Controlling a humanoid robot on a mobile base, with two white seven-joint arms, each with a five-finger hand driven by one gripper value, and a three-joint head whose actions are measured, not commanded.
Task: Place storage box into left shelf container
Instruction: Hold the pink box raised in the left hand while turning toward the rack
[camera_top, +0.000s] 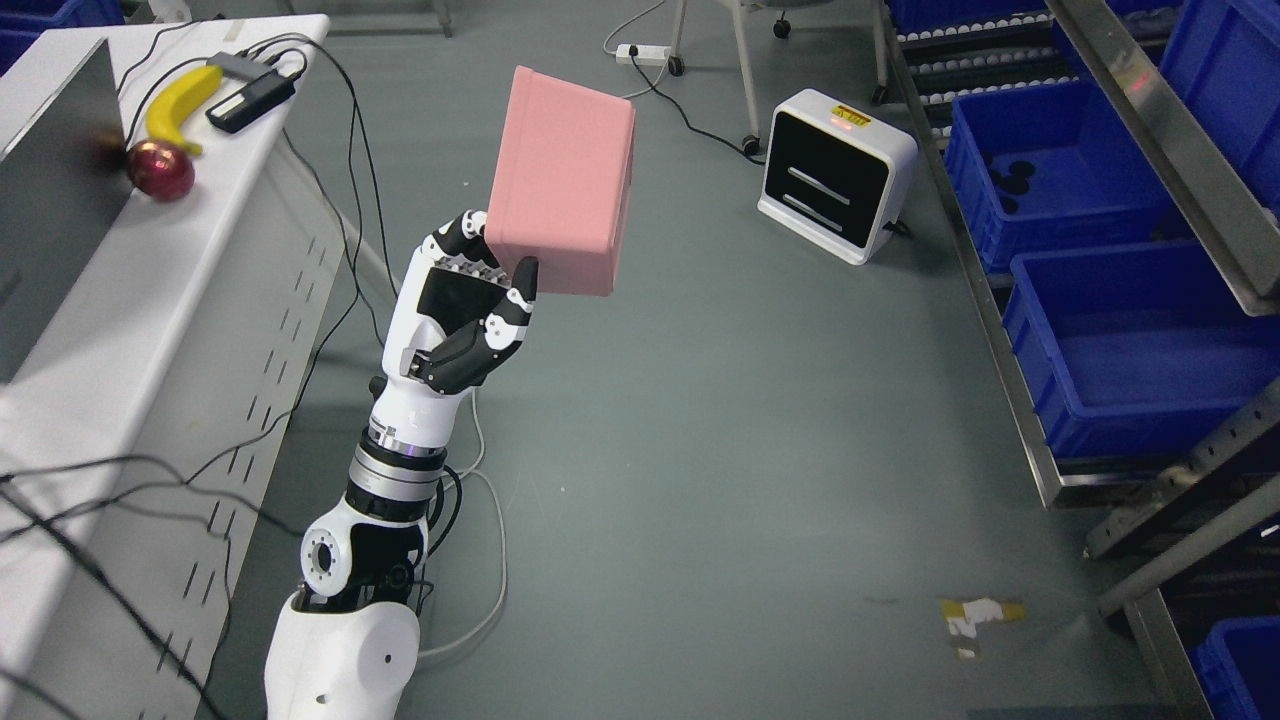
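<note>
The pink storage box (562, 182) is held aloft over the grey floor (720, 480), near the picture's centre at about twelve o'clock from the left hand (470, 310). It is gripped at its lower left corner: the fingers (462, 240) are curled behind the near face and the thumb (520, 290) is pressed against the bottom edge, so the hand is closed on the box. The right hand is not seen.

The box appears rigid, smooth-sided and probably hollow, so it is judged to be light but somewhat slippery; a corner pinch like this one leaves most of its bulk unsupported, and a slip or rotation could be expected if it is swung quickly. A hold nearer the middle of a face would be judged steadier.

The long axis is tilted only slightly from upright, running from about six to twelve o'clock and leaning a little toward one o'clock. A broad face is turned to the camera.

The blue shelf containers (1130, 350) stand well apart at three o'clock, on the metal rack (1010, 330). A white desk (150, 300) lies at nine o'clock, carrying a banana (185, 100) and an apple (160, 170).
</note>
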